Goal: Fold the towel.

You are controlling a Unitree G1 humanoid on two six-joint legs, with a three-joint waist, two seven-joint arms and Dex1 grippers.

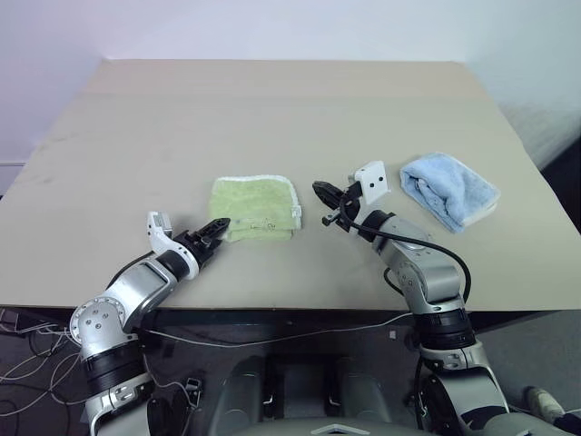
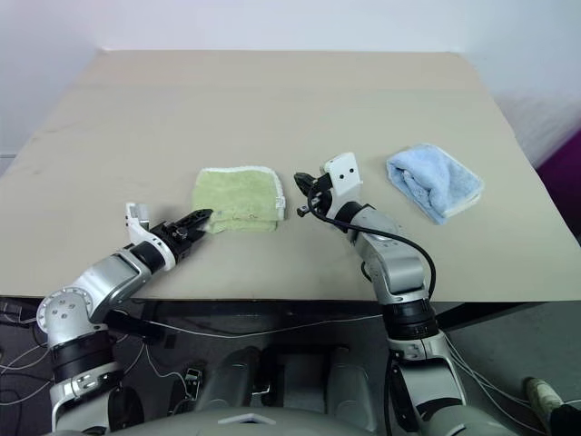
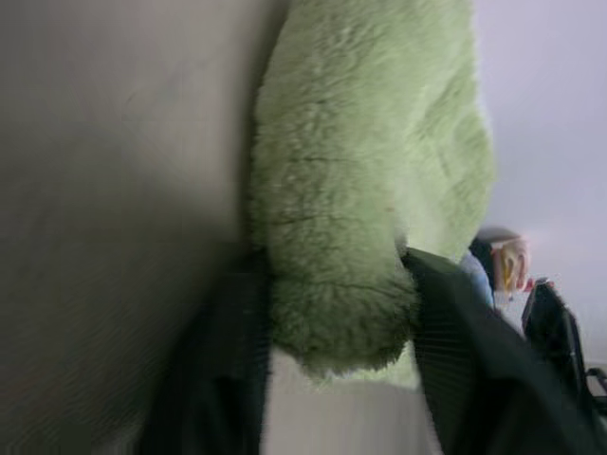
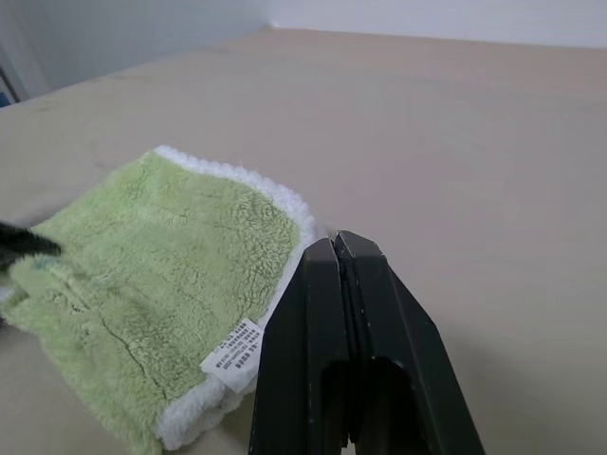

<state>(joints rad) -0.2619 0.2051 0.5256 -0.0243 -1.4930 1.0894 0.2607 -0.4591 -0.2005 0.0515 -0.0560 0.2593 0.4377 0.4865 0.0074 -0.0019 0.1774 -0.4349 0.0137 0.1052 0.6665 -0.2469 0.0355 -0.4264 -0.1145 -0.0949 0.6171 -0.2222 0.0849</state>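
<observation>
The towel [image 1: 254, 207] is light yellow-green with white edging and lies folded into a small square near the table's front middle. A white label [image 4: 232, 354] sticks out of its edge. My left gripper [image 1: 216, 227] reaches in from the left at the towel's near left corner. In the left wrist view its two black fingers [image 3: 455, 360] press the thick folded edge [image 3: 370, 190] from both sides. My right gripper [image 1: 320, 189] hovers just right of the towel, shut and holding nothing, its fingers [image 4: 334, 284] pressed together.
A light blue towel [image 1: 451, 189] lies bunched at the right of the tan table [image 1: 272, 109]. The table's front edge runs just below both grippers. Cables hang under the table.
</observation>
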